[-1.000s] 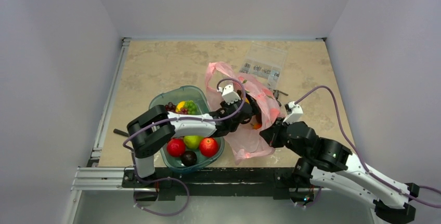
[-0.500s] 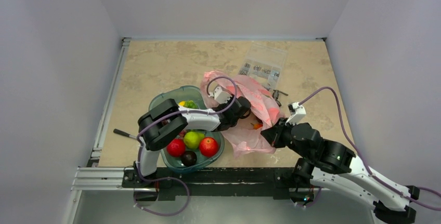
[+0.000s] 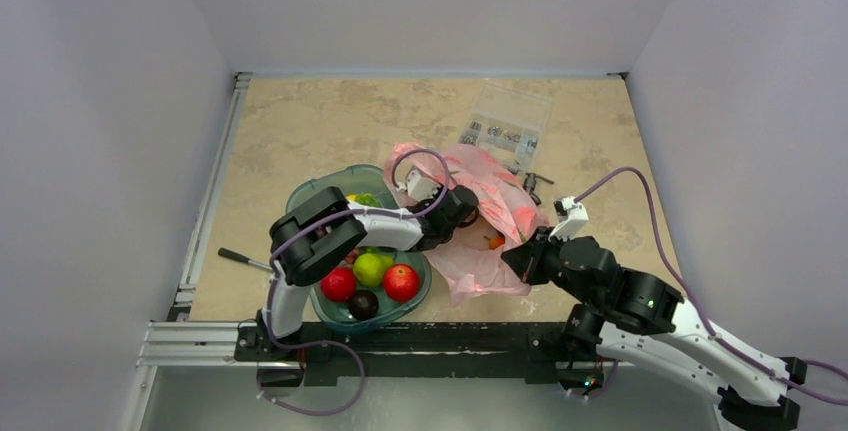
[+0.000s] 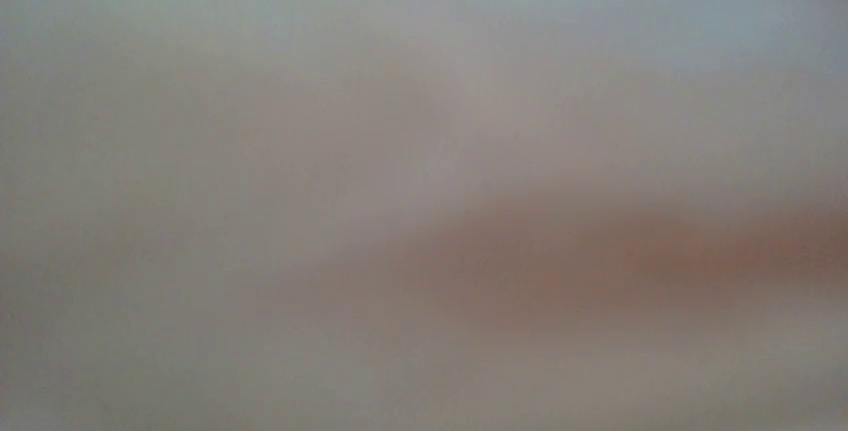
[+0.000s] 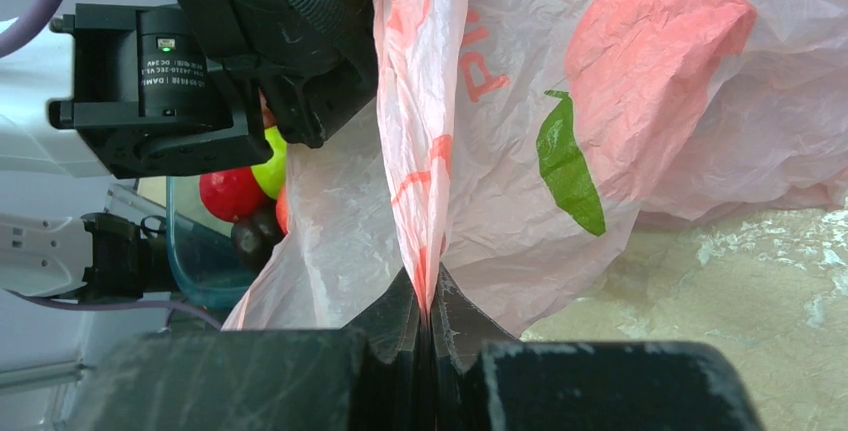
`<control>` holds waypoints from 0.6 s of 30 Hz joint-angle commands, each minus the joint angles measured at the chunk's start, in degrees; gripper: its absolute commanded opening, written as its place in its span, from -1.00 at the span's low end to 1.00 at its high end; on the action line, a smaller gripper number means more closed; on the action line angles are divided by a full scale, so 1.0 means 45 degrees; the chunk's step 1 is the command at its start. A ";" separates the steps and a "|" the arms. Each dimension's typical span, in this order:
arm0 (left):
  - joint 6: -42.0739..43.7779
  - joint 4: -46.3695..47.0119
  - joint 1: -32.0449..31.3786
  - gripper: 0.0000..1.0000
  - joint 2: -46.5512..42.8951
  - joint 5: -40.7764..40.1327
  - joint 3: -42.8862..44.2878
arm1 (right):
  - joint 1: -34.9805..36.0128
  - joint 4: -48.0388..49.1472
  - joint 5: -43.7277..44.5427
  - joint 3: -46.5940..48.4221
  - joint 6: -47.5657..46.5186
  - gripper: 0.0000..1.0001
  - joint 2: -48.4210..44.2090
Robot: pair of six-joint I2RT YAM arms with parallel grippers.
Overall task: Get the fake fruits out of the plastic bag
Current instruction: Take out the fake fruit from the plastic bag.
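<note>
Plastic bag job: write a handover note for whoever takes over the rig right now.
Right gripper: shut on a fold of the plastic bag.
Left gripper: at the bag's opening, tip hidden by the plastic. Its camera view is a blur, so I cannot tell if it is open or shut.
Fruits: one orange fruit shows inside the bag; any others are hidden.
Done: bag gripped, left gripper at the opening.
Left: take the fruits out.

right tool (image 5: pixel 430 293) pinched closed; left tool hidden, state unclear
</note>
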 commanded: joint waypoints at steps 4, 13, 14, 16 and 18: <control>0.2377 0.2787 0.0077 -0.52 -0.1660 0.0283 -0.1684 | 0.0052 0.0286 0.0214 -0.0039 0.0124 -1.00 0.0094; 0.6463 0.4716 0.0072 -0.84 -0.4465 0.2584 -0.3361 | 0.0057 0.0197 0.0304 0.0012 0.0201 -1.00 0.0234; 0.6766 0.4918 0.0091 -0.87 -0.4771 0.2928 -0.3628 | 0.0052 0.0153 0.0342 0.0029 0.0216 -1.00 0.0235; 0.7488 0.5178 0.0158 -0.96 -0.5496 0.3894 -0.4159 | 0.0052 0.0103 0.0397 0.0040 0.0256 -1.00 0.0235; 0.7884 0.4372 0.0265 -1.00 -0.6248 0.5127 -0.4440 | 0.0052 0.0077 0.0453 0.0035 0.0314 -1.00 0.0201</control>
